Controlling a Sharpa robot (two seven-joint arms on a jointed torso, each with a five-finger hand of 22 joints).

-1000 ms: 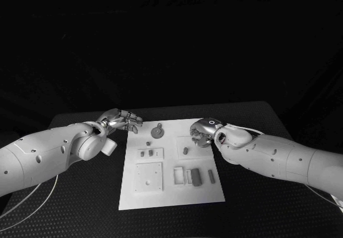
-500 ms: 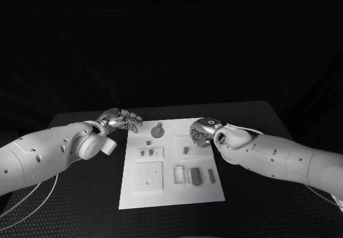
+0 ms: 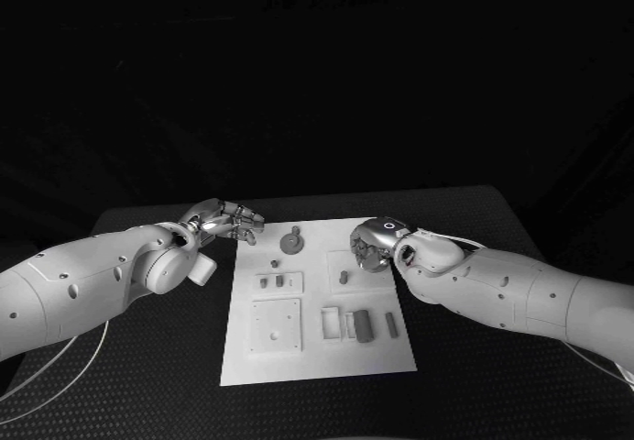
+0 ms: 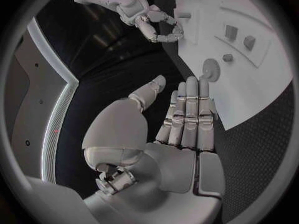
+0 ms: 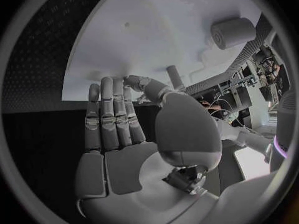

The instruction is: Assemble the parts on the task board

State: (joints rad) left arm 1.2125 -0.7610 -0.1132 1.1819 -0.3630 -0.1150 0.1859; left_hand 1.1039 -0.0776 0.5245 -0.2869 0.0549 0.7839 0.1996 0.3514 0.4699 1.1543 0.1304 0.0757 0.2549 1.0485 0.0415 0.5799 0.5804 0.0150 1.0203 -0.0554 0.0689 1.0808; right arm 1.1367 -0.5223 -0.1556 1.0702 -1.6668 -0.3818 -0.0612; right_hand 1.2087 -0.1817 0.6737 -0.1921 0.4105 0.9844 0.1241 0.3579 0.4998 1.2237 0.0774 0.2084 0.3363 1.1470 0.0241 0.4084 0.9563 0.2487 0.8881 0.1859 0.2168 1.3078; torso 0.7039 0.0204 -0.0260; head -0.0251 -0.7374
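The white task board [image 3: 377,353] lies mid-table with grey parts on it: a round disc [image 3: 290,243] at the far end, a short peg [image 3: 344,275], a dark bar [image 3: 361,325] and a square plate [image 3: 277,327]. My left hand [image 3: 227,220] hovers at the board's far left corner, fingers straight and apart from the thumb, holding nothing [image 4: 187,119]; the disc [image 4: 211,70] lies just past its fingertips. My right hand [image 3: 374,243] is over the board's far right part, empty [image 5: 115,119], with its thumb close beside the upright peg [image 5: 174,77].
Black matting [image 3: 502,238] surrounds the board on all sides. A small raised block [image 3: 278,284] carrying two little pieces sits left of the peg, and a frame piece [image 3: 329,323] and a thin bar [image 3: 391,323] flank the dark bar.
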